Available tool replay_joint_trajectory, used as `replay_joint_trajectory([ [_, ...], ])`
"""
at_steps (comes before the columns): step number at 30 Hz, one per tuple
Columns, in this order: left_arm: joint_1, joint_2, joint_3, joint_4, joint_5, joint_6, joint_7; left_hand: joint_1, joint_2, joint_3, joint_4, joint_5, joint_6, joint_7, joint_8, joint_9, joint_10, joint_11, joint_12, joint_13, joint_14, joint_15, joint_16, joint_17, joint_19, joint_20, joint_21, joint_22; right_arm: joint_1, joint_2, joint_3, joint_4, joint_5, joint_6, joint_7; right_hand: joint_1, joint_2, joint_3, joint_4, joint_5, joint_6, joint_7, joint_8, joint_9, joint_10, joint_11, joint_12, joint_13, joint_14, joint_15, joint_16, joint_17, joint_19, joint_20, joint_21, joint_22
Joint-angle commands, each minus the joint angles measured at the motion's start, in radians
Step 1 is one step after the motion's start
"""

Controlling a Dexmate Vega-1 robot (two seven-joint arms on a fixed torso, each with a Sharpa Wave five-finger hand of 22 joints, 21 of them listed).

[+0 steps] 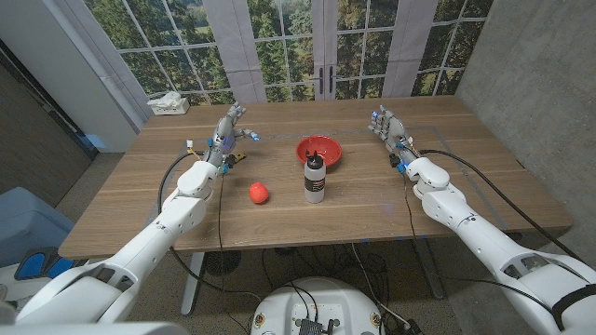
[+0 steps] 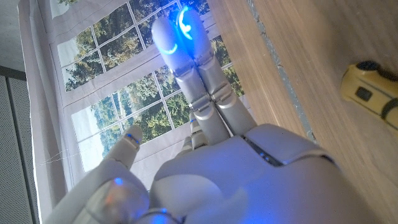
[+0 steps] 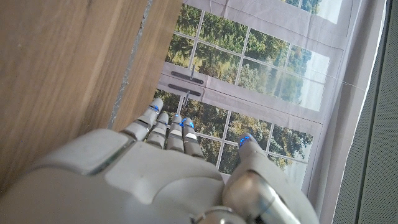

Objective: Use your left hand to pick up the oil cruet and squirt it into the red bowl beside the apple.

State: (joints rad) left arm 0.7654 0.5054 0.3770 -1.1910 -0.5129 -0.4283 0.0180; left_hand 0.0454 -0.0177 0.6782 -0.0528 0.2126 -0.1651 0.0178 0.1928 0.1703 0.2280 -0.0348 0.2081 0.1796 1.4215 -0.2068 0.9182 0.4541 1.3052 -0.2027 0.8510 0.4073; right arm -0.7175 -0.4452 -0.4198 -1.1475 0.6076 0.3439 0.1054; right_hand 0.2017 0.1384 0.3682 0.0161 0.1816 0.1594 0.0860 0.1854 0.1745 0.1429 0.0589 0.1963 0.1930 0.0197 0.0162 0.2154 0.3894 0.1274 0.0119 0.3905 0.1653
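Observation:
The oil cruet (image 1: 316,178), a whitish bottle with a black label band and a black cap, stands upright at the table's middle. Just behind it sits the red bowl (image 1: 318,150). A red apple (image 1: 259,193) lies to the cruet's left, toward the front. My left hand (image 1: 228,127) is raised at the far left of the table, fingers apart and holding nothing, well away from the cruet. In the left wrist view its fingers (image 2: 186,56) reach straight out. My right hand (image 1: 386,127) stands open at the far right, its fingers (image 3: 166,134) held together and empty.
A small yellow and black object (image 1: 231,159) lies on the table below my left hand, also seen as a yellow block (image 2: 371,93). A white box (image 1: 168,103) sits at the far left corner. Windows and curtains stand behind the table (image 1: 391,209).

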Motion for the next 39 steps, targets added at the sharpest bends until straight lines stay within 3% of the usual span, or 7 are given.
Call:
replay_joint_trajectory([
  [1, 0.008, 0.035, 0.006, -0.033, 0.1, -0.009, 0.09, 0.017, -0.072, -0.011, -0.059, -0.001, 0.036, 0.023, 0.011, 0.005, 0.049, -0.007, 0.002, 0.002, 0.005, 0.002, 0.069, 0.005, 0.05, -0.01, 0.042, 0.006, -0.01, -0.003, 0.002, -0.018, -0.007, 0.002, -0.017, -0.002, 0.007, 0.003, -0.005, 0.003, 0.012, 0.001, 0.007, 0.006, 0.008, -0.001, 0.003, 0.003, 0.01, 0.002, 0.008, 0.0, 0.013, -0.002, -0.003, 0.004],
  [20, -0.002, 0.045, 0.017, -0.032, 0.102, 0.009, 0.069, 0.031, -0.128, -0.027, -0.101, 0.004, 0.043, 0.073, -0.001, 0.005, -0.037, 0.032, -0.032, 0.003, -0.001, -0.001, 0.091, -0.06, 0.041, -0.012, 0.041, -0.035, -0.022, -0.01, 0.002, -0.043, -0.013, -0.006, -0.035, -0.008, 0.005, -0.001, -0.003, 0.002, 0.019, 0.003, 0.008, 0.006, 0.011, -0.001, 0.004, 0.003, 0.013, 0.002, 0.009, -0.002, 0.018, 0.0, -0.011, 0.004],
  [24, 0.004, 0.057, 0.022, -0.053, 0.111, 0.021, 0.068, 0.056, -0.144, -0.032, -0.115, 0.004, 0.12, -0.082, 0.014, 0.004, -0.075, 0.064, -0.027, 0.004, -0.001, -0.004, 0.115, -0.097, 0.026, -0.012, 0.046, -0.049, -0.022, -0.009, 0.002, -0.043, -0.013, -0.004, -0.036, -0.01, 0.004, -0.002, -0.003, 0.002, 0.019, 0.003, 0.008, 0.006, 0.012, -0.002, 0.004, 0.003, 0.013, 0.003, 0.01, -0.003, 0.019, 0.0, -0.012, 0.004],
  [28, 0.012, 0.061, 0.025, -0.071, 0.13, 0.021, 0.085, 0.068, -0.152, -0.042, -0.117, 0.003, 0.283, -0.147, 0.038, 0.003, -0.09, 0.017, -0.019, 0.003, -0.008, -0.005, 0.133, -0.129, 0.006, -0.013, 0.052, -0.057, -0.023, -0.009, 0.003, -0.043, -0.012, -0.002, -0.035, -0.011, 0.004, -0.003, -0.003, 0.002, 0.019, 0.004, 0.008, 0.006, 0.011, -0.002, 0.004, 0.003, 0.013, 0.004, 0.01, -0.003, 0.02, 0.001, -0.014, 0.004],
  [32, 0.022, 0.071, 0.026, -0.096, 0.134, 0.037, 0.087, 0.079, -0.155, -0.046, -0.12, 0.0, 0.378, -0.162, 0.047, 0.002, -0.095, 0.011, -0.017, 0.003, -0.012, -0.006, 0.139, -0.143, -0.008, -0.013, 0.052, -0.061, -0.027, -0.011, 0.003, -0.049, -0.015, -0.002, -0.039, -0.012, 0.003, -0.003, -0.003, 0.002, 0.02, 0.004, 0.008, 0.006, 0.011, -0.002, 0.004, 0.003, 0.014, 0.004, 0.01, -0.004, 0.02, 0.001, -0.015, 0.004],
  [33, 0.025, 0.071, 0.025, -0.099, 0.134, 0.038, 0.091, 0.084, -0.156, -0.047, -0.121, -0.001, 0.358, -0.136, 0.029, 0.003, -0.098, 0.018, -0.017, 0.003, -0.013, -0.006, 0.142, -0.147, -0.009, -0.012, 0.054, -0.064, -0.027, -0.011, 0.003, -0.048, -0.016, 0.002, -0.038, -0.012, 0.003, -0.004, -0.003, 0.002, 0.02, 0.004, 0.008, 0.006, 0.011, -0.001, 0.004, 0.003, 0.014, 0.004, 0.01, -0.004, 0.02, 0.001, -0.016, 0.004],
  [39, 0.045, 0.078, 0.026, -0.126, 0.137, 0.055, 0.098, 0.099, -0.158, -0.055, -0.122, -0.005, 0.261, -0.092, -0.016, 0.004, -0.094, 0.021, -0.016, 0.003, -0.013, -0.006, 0.151, -0.163, -0.008, -0.012, 0.058, -0.074, -0.037, -0.016, 0.005, -0.064, -0.015, -0.002, -0.044, -0.014, 0.002, -0.005, -0.004, 0.002, 0.02, 0.004, 0.007, 0.006, 0.014, -0.001, 0.004, 0.003, 0.015, 0.005, 0.01, -0.006, 0.021, 0.002, -0.019, 0.005],
])
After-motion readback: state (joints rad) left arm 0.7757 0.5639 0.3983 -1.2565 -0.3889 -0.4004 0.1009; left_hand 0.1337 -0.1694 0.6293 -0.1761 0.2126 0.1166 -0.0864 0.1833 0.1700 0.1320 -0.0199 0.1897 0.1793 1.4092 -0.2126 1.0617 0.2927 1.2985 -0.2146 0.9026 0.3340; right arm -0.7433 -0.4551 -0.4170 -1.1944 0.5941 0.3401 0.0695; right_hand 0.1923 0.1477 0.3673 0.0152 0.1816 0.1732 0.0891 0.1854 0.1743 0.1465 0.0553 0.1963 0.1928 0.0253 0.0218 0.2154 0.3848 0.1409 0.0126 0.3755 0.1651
